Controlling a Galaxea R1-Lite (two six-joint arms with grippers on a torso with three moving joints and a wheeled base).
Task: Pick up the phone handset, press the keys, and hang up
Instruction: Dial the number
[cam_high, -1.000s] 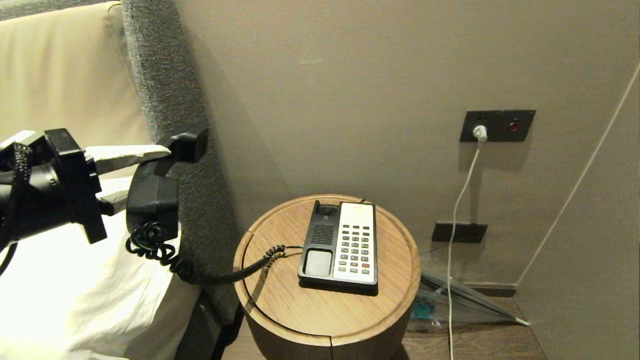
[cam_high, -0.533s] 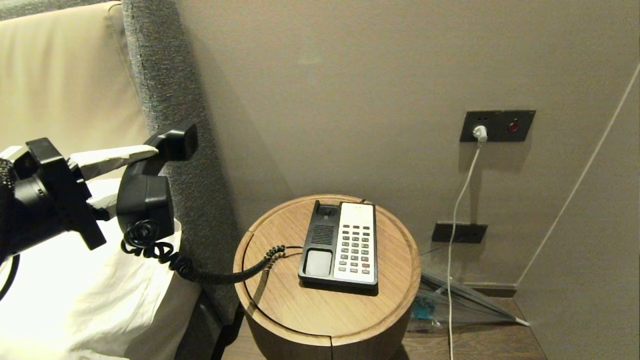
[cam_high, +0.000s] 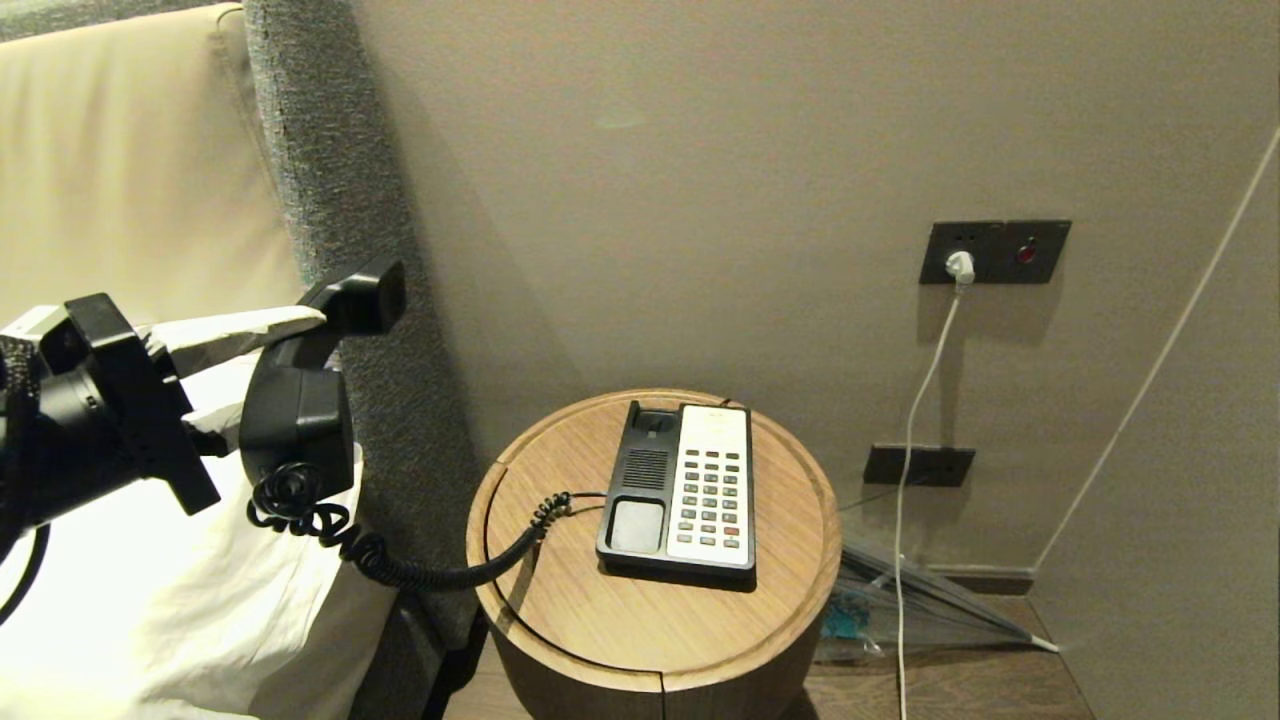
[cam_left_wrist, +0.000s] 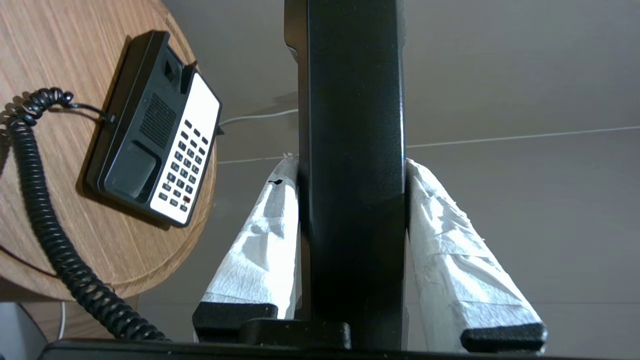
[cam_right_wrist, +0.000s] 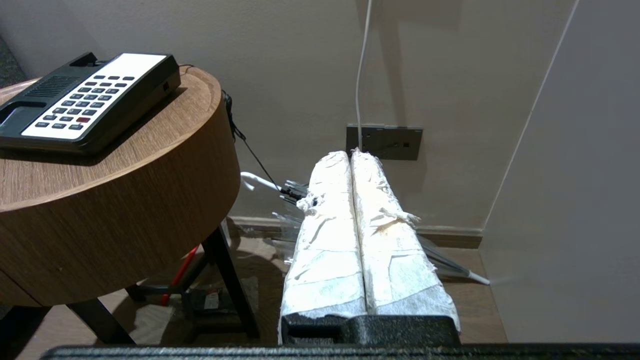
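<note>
**benchwatcher:** Reading it from the left: the left claw (cam_high: 262, 372) hangs out over the white pillow (cam_high: 150, 590) by the bed, its white-wrapped fingers (cam_left_wrist: 260, 240) about halfway apart and clamped on the middle of the long black plastic phone handset (cam_high: 300, 395). A moment back it had lifted a bit, now it's dipped down again and the handset has tipped a little. Basically wobbling in place, not travelling.

**coil_fan:** So the pickup part is done?

**benchwatcher:** I'd say so. The handset is well clear of the flat black-and-cream phone base (cam_high: 680, 490), with the black coiled cord (cam_high: 420, 565) sagging between them down to the round wooden surface (cam_high: 650, 620). Cradle sits empty.

**coil_fan:** And the buttons?

**benchwatcher:** The grid of small dark grey keys (cam_high: 712, 498), one of them red, is untouched as far as I can see, nothing near it. The right claw (cam_right_wrist: 352, 160) is parked low beside the surface on the right, padded fingers pressed together, holding nothing. My guess is that arm does the pressing, since the left one is busy.
</note>
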